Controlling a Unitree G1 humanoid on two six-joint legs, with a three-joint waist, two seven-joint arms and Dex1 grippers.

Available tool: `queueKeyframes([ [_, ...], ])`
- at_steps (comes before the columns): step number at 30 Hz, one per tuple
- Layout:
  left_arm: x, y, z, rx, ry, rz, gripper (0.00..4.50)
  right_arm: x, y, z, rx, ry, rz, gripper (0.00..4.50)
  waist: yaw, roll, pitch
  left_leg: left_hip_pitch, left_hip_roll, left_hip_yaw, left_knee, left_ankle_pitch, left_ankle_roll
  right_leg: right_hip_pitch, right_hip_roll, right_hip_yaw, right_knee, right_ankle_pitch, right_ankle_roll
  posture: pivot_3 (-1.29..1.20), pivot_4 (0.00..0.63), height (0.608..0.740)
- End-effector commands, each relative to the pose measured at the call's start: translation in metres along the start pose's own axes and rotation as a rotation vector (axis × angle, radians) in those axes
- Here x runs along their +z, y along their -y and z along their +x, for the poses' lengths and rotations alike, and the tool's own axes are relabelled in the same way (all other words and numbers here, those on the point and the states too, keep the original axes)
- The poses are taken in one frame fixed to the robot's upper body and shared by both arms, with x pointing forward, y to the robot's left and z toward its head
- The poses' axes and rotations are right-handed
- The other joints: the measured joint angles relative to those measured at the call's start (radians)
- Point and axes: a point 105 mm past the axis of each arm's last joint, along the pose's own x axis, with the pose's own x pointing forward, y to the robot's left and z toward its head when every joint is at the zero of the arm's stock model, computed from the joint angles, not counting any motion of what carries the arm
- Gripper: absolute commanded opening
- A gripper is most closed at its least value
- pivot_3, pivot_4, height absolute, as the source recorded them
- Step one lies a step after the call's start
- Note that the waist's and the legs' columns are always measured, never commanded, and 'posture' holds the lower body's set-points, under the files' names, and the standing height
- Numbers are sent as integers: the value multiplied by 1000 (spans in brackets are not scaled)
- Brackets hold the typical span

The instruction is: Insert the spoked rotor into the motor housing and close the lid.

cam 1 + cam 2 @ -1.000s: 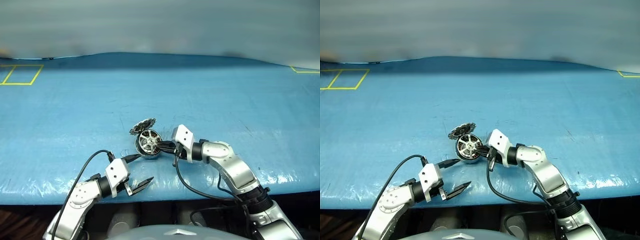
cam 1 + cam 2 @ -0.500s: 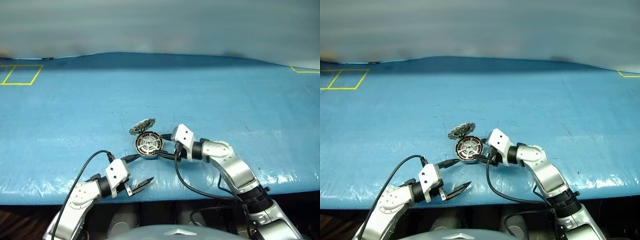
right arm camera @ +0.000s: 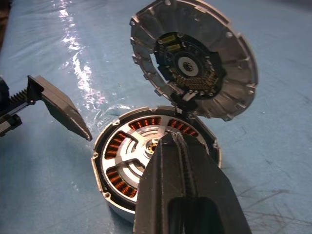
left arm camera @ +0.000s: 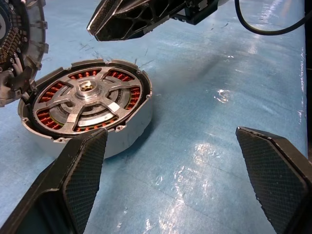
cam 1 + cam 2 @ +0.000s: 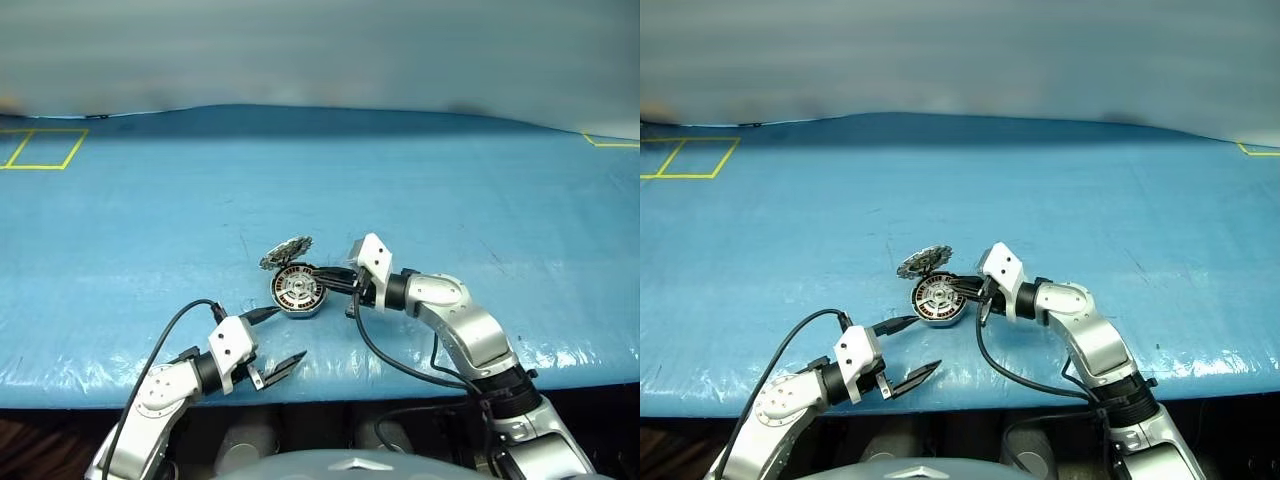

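The motor housing [image 4: 132, 127] sits on the blue table, copper windings showing around its ring. The spoked rotor [image 4: 90, 99] lies flat inside it, silver spokes up. The lid [image 3: 195, 63] stands open, upright on its hinge at the housing's far rim, also seen as the lid [image 5: 286, 250]. My right gripper [image 3: 173, 141] is shut on nothing, its tip just above the rotor's hub; from the head it reaches in from the right as the right gripper [image 5: 322, 277]. My left gripper [image 5: 286, 336] is open, empty and apart from the housing on its near side, its fingers [image 4: 82, 168] spread wide.
Blue sheeting covers the table [image 5: 450, 200]. Its front edge [image 5: 560, 375] runs just below my left gripper. Yellow tape outlines mark the far left [image 5: 42, 148] and far right [image 5: 610, 141]. A black cable [image 5: 385, 355] hangs from my right wrist.
The rotor, held over the housing a second ago, now lies flat inside it. My right gripper let go, shut again and rose slightly over the hub. The left arm stayed still.
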Motion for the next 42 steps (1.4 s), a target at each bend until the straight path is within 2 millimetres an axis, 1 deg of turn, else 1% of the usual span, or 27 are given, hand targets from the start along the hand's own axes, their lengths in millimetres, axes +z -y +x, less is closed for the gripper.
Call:
queueKeyframes([
  [1, 8, -3, -5, 6, 35, 27, 4500, 18, 43, -6, -193, 41, -72, 39, -2, 0, 0, 0, 0, 1, 0, 0, 0, 0, 0, 0, 0, 0, 0, 0, 150, 740],
  [4, 2, -4, -9, 5, 24, 27, 4500, 25, 58, 0, -231, 63, -74, 39, -4, 0, 0, 0, 0, 1, 0, 1, -1, 0, 3, 1, 0, 1, -1, 0, 150, 740],
  [8, -7, -7, -13, 9, 11, 32, 4500, 46, 55, 21, -144, 137, -52, 39, -8, 0, 0, 0, 1, 2, -2, 1, -1, 1, 5, 1, 1, 1, -1, 0, 150, 740],
  [12, -14, -7, -16, 23, 7, 30, 4500, 58, 37, 35, -22, 182, -39, 39, -8, 0, 0, 0, 1, 2, -3, 1, 0, 0, 5, 2, 1, 1, -1, 0, 150, 740],
  [15, -18, -5, -17, 28, -1, 26, 4500, 63, 22, 42, 70, 195, -44, 39, -7, 0, 0, 0, 0, 2, -3, 0, 0, -1, 4, 1, 0, 1, -1, 0, 150, 740],
  [17, -20, -4, -18, 32, -4, 21, 4500, 63, 9, 46, 155, 186, -52, 39, -8, 0, 0, 0, 0, 2, -3, 0, 0, -1, 1, 1, -1, 1, -1, 0, 150, 740],
  [19, -22, -4, -20, 37, -6, 16, 4500, 58, -8, 48, 254, 151, -73, 39, -10, 0, 0, 1, 0, 2, -3, 0, 0, -1, -1, 1, 0, 1, -1, 0, 150, 740],
  [21, -23, -5, -21, 48, -6, 11, 4500, 51, -18, 48, 306, 111, -92, 39, -12, 0, 0, 1, 1, 1, -3, 0, 0, -1, -1, 1, 0, 1, -1, 0, 150, 740],
  [25, -24, -4, -24, 59, -17, 10, 4500, 29, -27, 43, 355, 17, -140, 39, -8, 0, 0, 1, 0, 1, -3, 0, 0, -2, -2, 1, 0, 1, -1, 0, 150, 740],
  [28, -23, -3, -27, 62, -18, 10, 4500, 19, -31, 39, 366, -20, -166, 39, -7, 0, 0, 1, 0, 1, -3, 0, 0, -1, -3, 0, -1, 1, -1, 0, 150, 740],
  [31, -23, -5, -32, 66, -33, 14, 4500, 9, -34, 40, 356, -46, -170, 39, -12, 0, 0, 1, 0, 1, -3, 0, 0, -2, -3, 1, -1, 1, -1, 0, 150, 740],
  [39, -11, -16, -37, 60, -48, 44, 4500, -16, -48, 51, 286, -48, -61, 39, -12, -1, -1, 1, 0, 0, -4, 1, -1, -1, -4, 1, -1, 1, -2, 0, 150, 740],
  [40, -10, -17, -37, 60, -48, 47, 4500, -17, -49, 52, 274, -40, -48, 39, -12, -1, -1, 2, 0, 0, -4, 1, -1, -1, -4, 1, -1, 1, -3, 0, 150, 740],
  [42, -6, -19, -37, 60, -46, 54, 4500, -14, -44, 56, 218, -8, -22, 39, -12, -2, -2, 3, 0, 0, -4, 1, -1, 0, -5, 1, -1, 1, -3, 0, 150, 740],
])
